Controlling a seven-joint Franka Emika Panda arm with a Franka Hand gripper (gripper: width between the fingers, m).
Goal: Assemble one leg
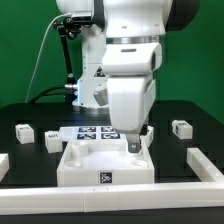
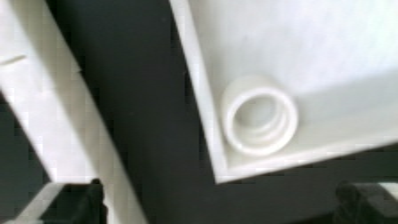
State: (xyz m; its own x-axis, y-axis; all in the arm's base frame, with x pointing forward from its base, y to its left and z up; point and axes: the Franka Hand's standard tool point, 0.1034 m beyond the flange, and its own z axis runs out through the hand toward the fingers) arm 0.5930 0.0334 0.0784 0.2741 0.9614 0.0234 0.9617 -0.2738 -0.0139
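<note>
My gripper hangs over the front right corner of the large white base. In the wrist view the two dark fingertips stand far apart, and nothing is held between them, so the gripper is open and empty. That view also shows a corner of the base with a round recessed pocket. Four small white legs with tags lie on the table: two at the exterior view's left, one at its right and one partly hidden behind the gripper.
The marker board lies behind the base. White border walls run along the front, the left and the right; one white strip shows in the wrist view. The arm hides the table's far middle.
</note>
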